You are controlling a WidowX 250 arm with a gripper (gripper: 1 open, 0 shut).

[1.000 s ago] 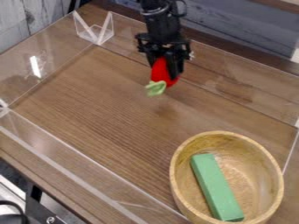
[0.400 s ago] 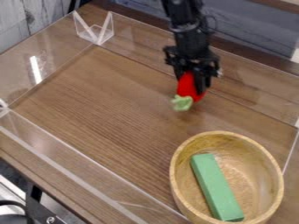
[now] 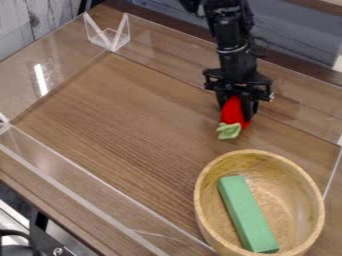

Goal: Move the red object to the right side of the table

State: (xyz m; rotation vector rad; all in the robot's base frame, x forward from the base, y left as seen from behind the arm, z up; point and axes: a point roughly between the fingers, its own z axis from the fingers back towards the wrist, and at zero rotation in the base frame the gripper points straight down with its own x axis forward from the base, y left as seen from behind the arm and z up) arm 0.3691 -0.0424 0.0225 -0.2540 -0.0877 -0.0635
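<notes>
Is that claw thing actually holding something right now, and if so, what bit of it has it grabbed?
Yes. The gripper is shut on the red object, a small toy fruit. It grips the red upper body, while the light-green leafy end hangs below the fingers, close to the table.

Lab bench, table (image 3: 94, 110) walled in clear acrylic (image 3: 80, 195)

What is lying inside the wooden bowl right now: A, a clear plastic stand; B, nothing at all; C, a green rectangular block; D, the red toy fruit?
C: the green rectangular block lies inside the wooden bowl, while the red toy fruit is held in the claw above the table, outside the bowl.
</notes>
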